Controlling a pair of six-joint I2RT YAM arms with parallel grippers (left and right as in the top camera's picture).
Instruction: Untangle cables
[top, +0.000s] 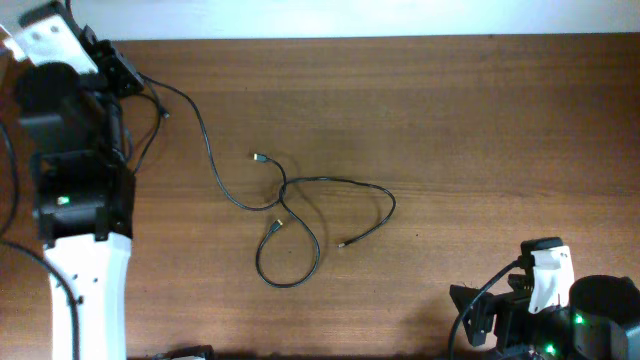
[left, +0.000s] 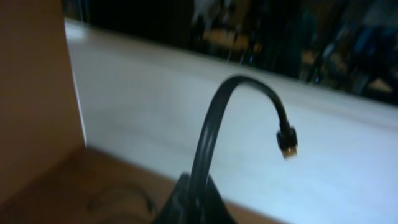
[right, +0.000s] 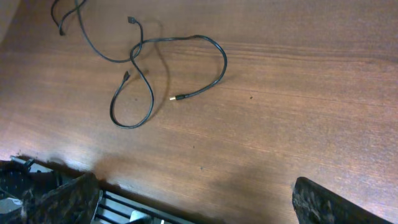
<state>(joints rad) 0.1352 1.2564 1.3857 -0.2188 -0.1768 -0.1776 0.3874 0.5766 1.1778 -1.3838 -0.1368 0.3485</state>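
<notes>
Thin black cables lie crossed in a loose tangle at the table's middle, with a loop toward the front and an arc to the right. They also show in the right wrist view. One cable runs from the tangle up to my left gripper at the far left corner. In the left wrist view that gripper is shut on this cable, whose plug end arches free above it. My right gripper is open and empty, near the front edge, well apart from the tangle.
The wooden table ends at a pale far edge behind the left arm. The left arm's own thicker wires hang beside its base. A metal rail runs along the front edge below the right gripper.
</notes>
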